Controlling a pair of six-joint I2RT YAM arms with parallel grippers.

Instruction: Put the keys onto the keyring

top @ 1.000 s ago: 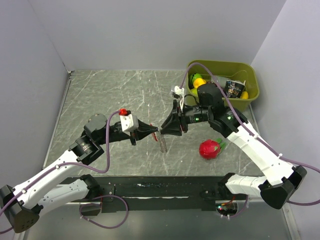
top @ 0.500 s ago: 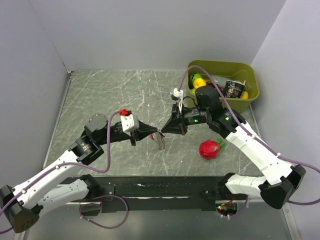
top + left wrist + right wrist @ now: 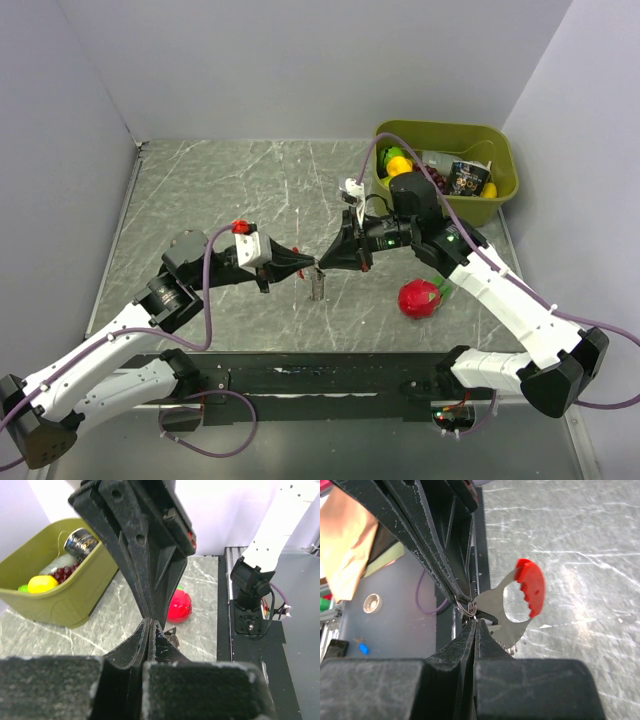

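My left gripper (image 3: 311,265) and right gripper (image 3: 323,263) meet tip to tip above the middle of the table, both shut. In the right wrist view the tiny wire keyring (image 3: 468,608) sits pinched at the tips of the left fingers (image 3: 432,560). The keys (image 3: 512,615), a silvery jagged strip with a curved red piece (image 3: 531,587), join the ring at their corner. My right gripper (image 3: 475,621) is shut at that corner. In the top view the keys (image 3: 318,286) hang below the tips. In the left wrist view my left gripper (image 3: 150,622) is shut, and the keys (image 3: 173,636) barely show.
A round red fruit with green leaves (image 3: 420,298) lies on the table right of the grippers and also shows in the left wrist view (image 3: 179,605). An olive bin (image 3: 500,160) with several toys stands at the back right. Grey walls close in the table.
The right gripper has turned and narrowed, and its tip now touches the left gripper's tip. The hanging keys have shifted slightly left. The left wrist has moved a little left.
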